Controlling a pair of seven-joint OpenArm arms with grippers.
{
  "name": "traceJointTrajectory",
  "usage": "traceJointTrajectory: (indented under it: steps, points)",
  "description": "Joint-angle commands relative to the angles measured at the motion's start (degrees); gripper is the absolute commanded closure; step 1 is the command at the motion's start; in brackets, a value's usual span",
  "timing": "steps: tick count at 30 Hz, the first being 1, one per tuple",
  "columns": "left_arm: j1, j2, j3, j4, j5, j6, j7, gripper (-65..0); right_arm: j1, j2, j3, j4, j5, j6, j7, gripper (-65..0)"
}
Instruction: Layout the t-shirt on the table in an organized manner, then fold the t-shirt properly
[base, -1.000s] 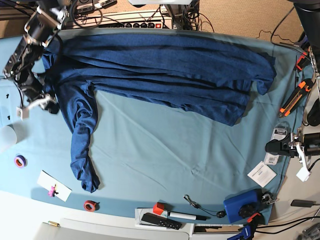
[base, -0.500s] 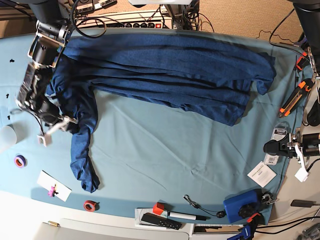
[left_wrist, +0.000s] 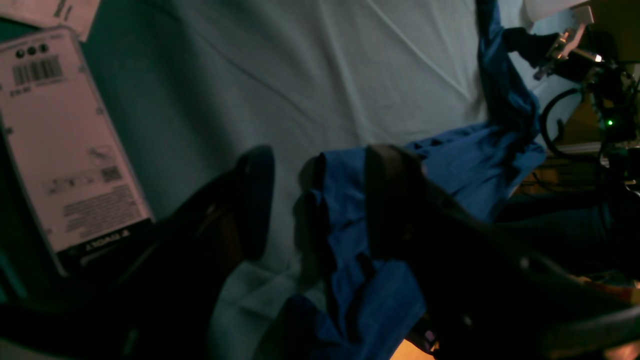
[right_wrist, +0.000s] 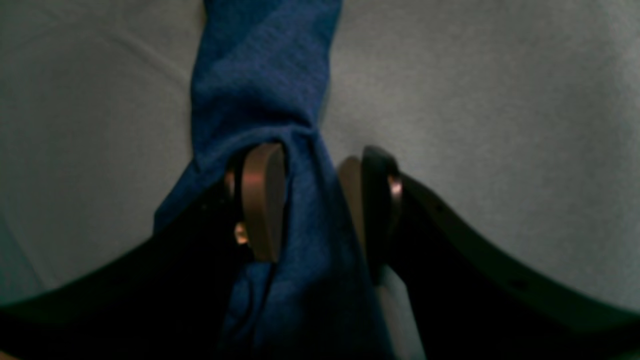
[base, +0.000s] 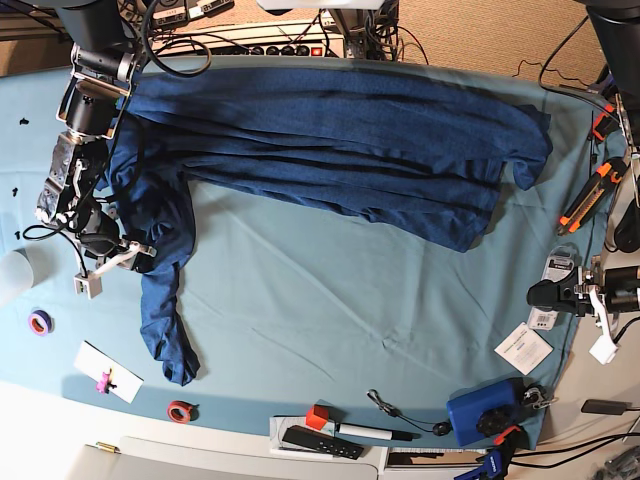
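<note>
On the teal tabletop (base: 330, 300) the t-shirt (base: 330, 140) is spread along the far edge in long folds, with one sleeve (base: 165, 300) trailing toward the near side at the base view's left. Compared with a second ago, the right gripper (base: 112, 252) has been carried from the shirt's shoulder down along that sleeve, and the upper sleeve has been drawn slightly with it. In the right wrist view the right gripper (right_wrist: 312, 200) is seen partly closed around a bunched rope of sleeve fabric (right_wrist: 265, 90), which passes between its fingers (right_wrist: 260, 200); the cloth is judged not yet to be held.

The left gripper (base: 590, 298) has not moved in that time and is parked at the tabletop's right edge beside a printed card (base: 523, 348). In the left wrist view its jaws stand apart with nothing between them; the shirt is seen beyond them, well apart in the base view.

The layout stage is judged unfinished: the body is still rumpled and not squared. The sleeve appears to be the part now being straightened.
</note>
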Motion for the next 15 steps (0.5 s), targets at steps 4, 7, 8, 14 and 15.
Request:
traceJointTrajectory:
  steps: [4,7,8,14,15]
  points:
    - [-1.75,-1.09,-0.39,0.76,-1.39,-0.06,-0.58,-30.1,0.35,0.42,0.17,-0.92,0.35,-0.74,-1.49,-25.6]
    - [-1.75,-1.09,-0.39,0.76,-1.39,-0.06,-0.58,-30.1,0.37,-0.79,1.46,-4.33,2.91,-0.20,-1.14,-25.6]
    - [-1.75,-1.09,-0.39,0.76,-1.39,-0.06,-0.58,-30.1,0.37,-1.33,2.40,-5.68,3.85,0.42,-1.05,-25.6]
    - [-1.75,-1.09,-0.39,0.76,-1.39,-0.06,-0.58,-30.1,0.37,-4.46,9.84,-8.92,8.98,5.99,-4.09,-21.5]
    - [-1.75,-1.09,-0.39,0.76,-1.39,-0.06,-0.58,-30.1,0.37,-4.61,10.60,-8.92,10.40,6.93,-5.14,-17.4]
